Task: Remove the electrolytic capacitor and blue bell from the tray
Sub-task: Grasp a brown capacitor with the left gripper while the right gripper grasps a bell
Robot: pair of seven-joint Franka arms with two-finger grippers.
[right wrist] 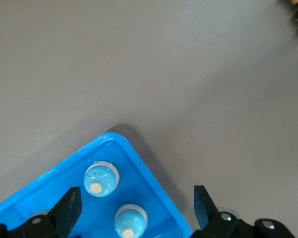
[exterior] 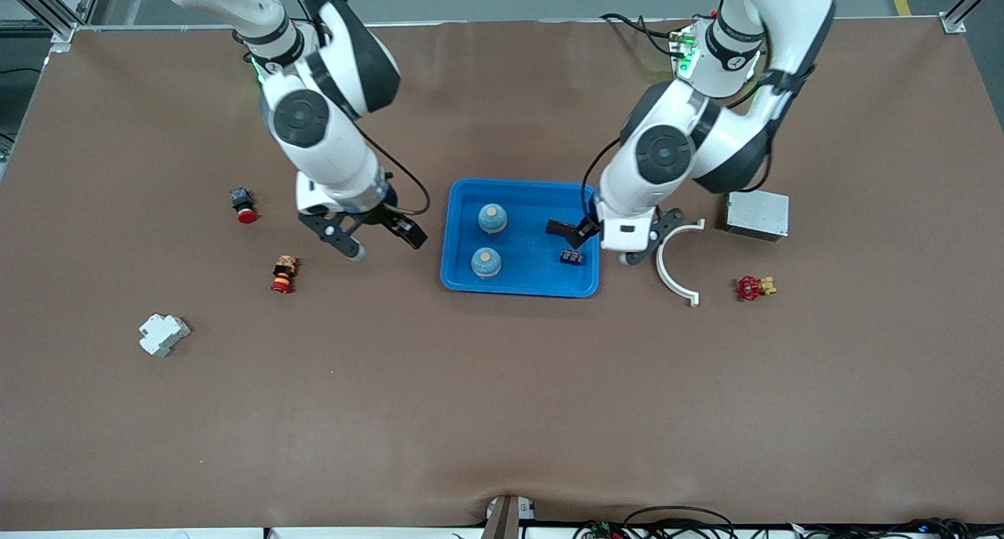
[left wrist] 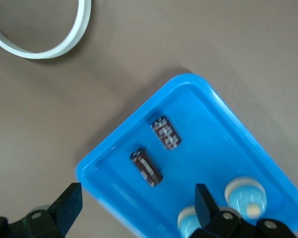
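A blue tray (exterior: 463, 280) sat at desk (exterior: 502, 406) centre, approx. midway btwn the two arms. It held two blue bells: one bell (exterior: 492, 218) farther from the front camera, the second bell (exterior: 486, 263) nearer, both upright w/ tan knobs on top, close together but apart, at the tray's right-arm end. Two dark capacitors lay on their sides at the tray's left-arm end: one capacitor (left wrist: 166, 132) and a second capacitor (left wrist: 146, 167), side by side, not touching. Left gripper (exterior: 604, 241) hung over the tray edge at the left-arm end, fingers spread wide, nothing btwn them; in the left wrist view both capacitors showed on the tray floor ahead of the spread fingers (left wrist: 68, 207). Right gripper (exterior: 382, 241) hung over bare desk just beside the tray's right-arm end, fingers likewise spread and empty. Other items on desk: white curved bracket (exterior: 671, 268) and red valve (exterior: 753, 288) near the left arm, grey metal box (exterior: 756, 214) farther from the camera than the valve; two red push-buttons (exterior: 244, 204) (exterior: 282, 274) and a white breaker (exterior: 163, 334) toward the right arm's end.
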